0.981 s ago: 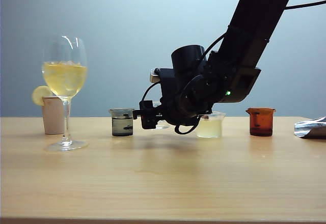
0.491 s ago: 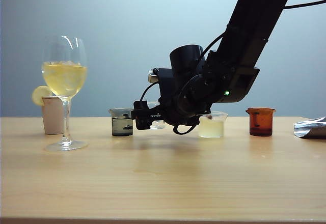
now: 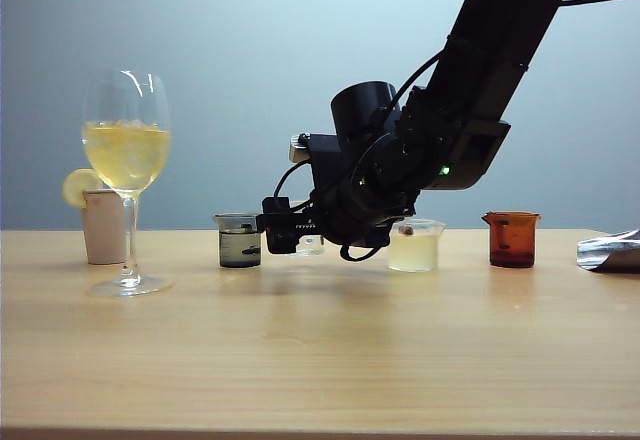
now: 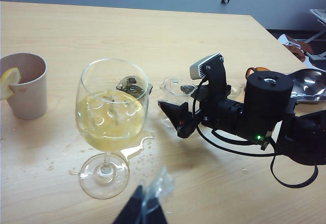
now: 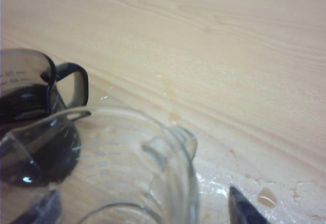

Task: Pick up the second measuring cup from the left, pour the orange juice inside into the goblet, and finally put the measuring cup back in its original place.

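The measuring cup [image 3: 312, 244] stands on the table between a smoky beaker and a whitish cup, and it looks empty in the right wrist view [image 5: 137, 168]. My right gripper [image 3: 283, 230] is open, with one finger on either side of the cup [image 4: 173, 87] and a gap showing beside the far fingertip [image 5: 242, 211]. The goblet [image 3: 127, 150] stands at the left, holding orange juice [image 3: 126, 157] among ice. My left gripper [image 4: 145, 203] hovers high above the table with its dark fingers together, and it is outside the exterior view.
A smoky beaker [image 3: 239, 240] sits close beside the measuring cup. There is a whitish-liquid cup [image 3: 413, 246], an amber cup [image 3: 512, 239] and crumpled foil [image 3: 610, 251] to the right. A paper cup with a lemon slice [image 3: 103, 222] stands behind the goblet. Spilled drops [image 4: 137, 147] wet the wood.
My right gripper's jaws have spread apart around the measuring cup and edged slightly left. The cup stays standing on the table. The left arm has not moved.
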Tool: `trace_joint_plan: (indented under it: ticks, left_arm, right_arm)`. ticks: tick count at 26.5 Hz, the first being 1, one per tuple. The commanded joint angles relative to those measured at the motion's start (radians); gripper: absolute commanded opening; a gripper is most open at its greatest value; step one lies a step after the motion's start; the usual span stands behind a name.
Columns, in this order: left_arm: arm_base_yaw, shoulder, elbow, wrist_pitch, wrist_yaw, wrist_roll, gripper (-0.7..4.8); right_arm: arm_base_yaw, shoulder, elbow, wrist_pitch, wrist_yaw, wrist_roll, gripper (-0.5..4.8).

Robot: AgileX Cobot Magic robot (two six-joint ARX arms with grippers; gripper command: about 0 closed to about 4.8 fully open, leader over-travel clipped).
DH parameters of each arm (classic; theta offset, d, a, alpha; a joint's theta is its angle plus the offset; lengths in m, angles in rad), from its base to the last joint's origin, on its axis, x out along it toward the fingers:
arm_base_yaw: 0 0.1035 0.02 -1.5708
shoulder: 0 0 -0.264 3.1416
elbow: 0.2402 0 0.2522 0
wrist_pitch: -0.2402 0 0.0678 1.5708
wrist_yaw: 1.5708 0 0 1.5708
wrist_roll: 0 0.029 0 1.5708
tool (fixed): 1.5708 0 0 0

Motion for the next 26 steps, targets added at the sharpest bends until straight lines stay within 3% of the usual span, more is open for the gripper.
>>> trace_joint_plan:
  ticks: [1,8,12,15,17,19,26]
  left_arm:
    - [0.000,-0.002,0.007,0.006,0.003,-0.003,-0.05]
    - [0.000,-0.002,0.007,0.006,0.003,-0.003,-0.05]
    - [0.000,-0.002,0.007,0.006,0.003,-0.003,-0.05]
    - [0.000,-0.002,0.007,0.006,0.003,-0.003,-0.05]
    - [0.000,-0.002,0.007,0.006,0.003,-0.003,-0.05]
    - [0.000,-0.002,0.007,0.006,0.003,-0.003,-0.05]
    - [0.000,-0.002,0.007,0.006,0.003,-0.003,-0.05]
  right_arm:
    - [0.002,-0.015,0.000,-0.010,-0.006,0.011,4.22]
    - [0.002,-0.015,0.000,-0.009,-0.019,0.011,4.35]
    - [0.004,-0.015,0.000,-0.008,-0.019,0.011,3.05]
    - [0.010,-0.015,0.000,-0.007,-0.019,0.011,3.01]
    - [0.013,-0.015,0.000,-0.007,-0.019,0.011,3.15]
    - [0.017,-0.019,0.001,-0.007,-0.018,0.011,4.39]
    - [0.019,-0.021,0.001,-0.023,-0.016,0.003,4.42]
